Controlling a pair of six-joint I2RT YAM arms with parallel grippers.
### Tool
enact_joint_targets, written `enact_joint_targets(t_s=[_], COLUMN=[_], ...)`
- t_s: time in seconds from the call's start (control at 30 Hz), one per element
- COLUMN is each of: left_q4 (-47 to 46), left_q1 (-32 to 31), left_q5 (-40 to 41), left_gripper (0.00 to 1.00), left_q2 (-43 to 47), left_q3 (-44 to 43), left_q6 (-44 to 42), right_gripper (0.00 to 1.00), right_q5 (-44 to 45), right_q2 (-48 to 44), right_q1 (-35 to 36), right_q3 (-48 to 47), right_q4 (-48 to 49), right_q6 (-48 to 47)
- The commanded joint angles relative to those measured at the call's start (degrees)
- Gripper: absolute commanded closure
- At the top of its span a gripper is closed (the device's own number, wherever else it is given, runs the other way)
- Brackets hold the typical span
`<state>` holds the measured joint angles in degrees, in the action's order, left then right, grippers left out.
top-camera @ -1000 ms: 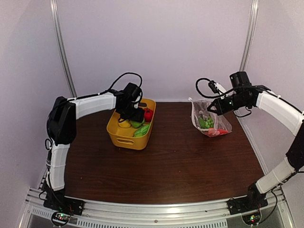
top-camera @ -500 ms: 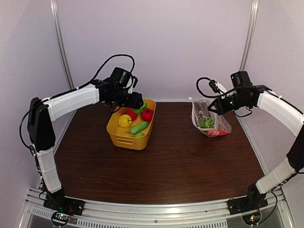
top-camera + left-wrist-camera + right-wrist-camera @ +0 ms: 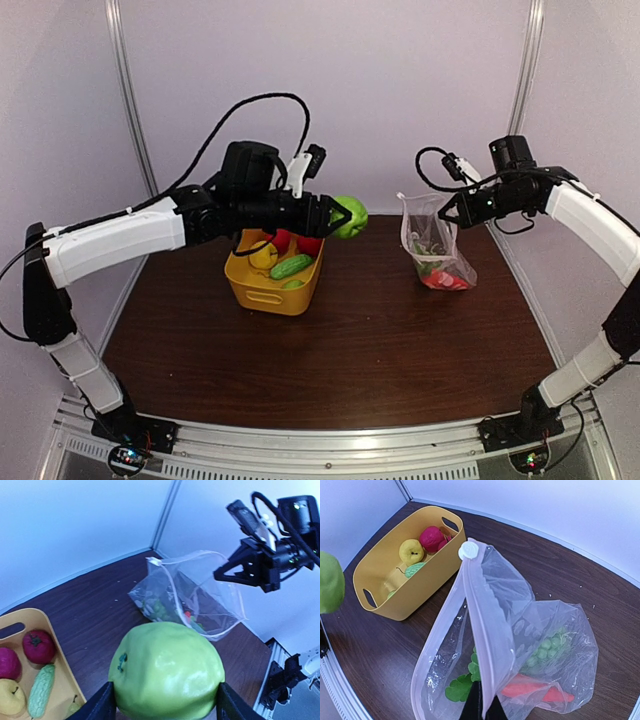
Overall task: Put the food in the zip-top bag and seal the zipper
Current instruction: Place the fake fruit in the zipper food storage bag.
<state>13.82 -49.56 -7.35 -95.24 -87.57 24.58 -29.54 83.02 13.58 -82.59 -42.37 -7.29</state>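
My left gripper [image 3: 345, 217] is shut on a green bell pepper and holds it in the air between the yellow basket [image 3: 262, 291] and the zip-top bag [image 3: 437, 252]. In the left wrist view the pepper [image 3: 166, 670] fills the span between the black fingers. My right gripper [image 3: 447, 212] is shut on the bag's mouth edge and holds the bag [image 3: 535, 630] up and open. The zipper [image 3: 483, 625] runs up to a white slider [image 3: 468, 550]. Green grapes [image 3: 550, 647], an orange carrot [image 3: 535, 690] and a green leafy piece [image 3: 462, 687] lie inside.
The basket [image 3: 415, 597] stands at the back left of the brown table and holds a yellow fruit [image 3: 263, 255], a cucumber [image 3: 291, 267] and a red tomato [image 3: 37, 646]. White walls and metal posts close the back and both sides.
My left arm rose out of the basket with the green bell pepper and swung right toward the bag. My right gripper lifted the bag's mouth a little higher.
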Motion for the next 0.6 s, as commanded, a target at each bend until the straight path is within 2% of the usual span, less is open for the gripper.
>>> enact_joint_targets(t_s=[0.0, 0.37, 0.57], left_q4=[-11.8, -24.3, -29.6], left_q1=[-2.2, -6.0, -6.1], left_q5=[-5.9, -13.8, -16.1], left_gripper=[0.47, 0.48, 0.50], left_q2=[1.4, -4.5, -13.2], left_q3=[4.1, 4.5, 0.0], left_q6=[0.7, 6.1, 9.3], right_gripper=[1.00, 1.00, 1.00], right_q5=[0.7, -4.8, -7.6], right_q2=[-2.1, -2.2, -2.7], right_q1=[-0.1, 0.1, 0.8], right_q3=[0.8, 4.8, 5.9], right_q4=[0.1, 3.0, 4.1], right_q6=[0.1, 2.1, 2.9])
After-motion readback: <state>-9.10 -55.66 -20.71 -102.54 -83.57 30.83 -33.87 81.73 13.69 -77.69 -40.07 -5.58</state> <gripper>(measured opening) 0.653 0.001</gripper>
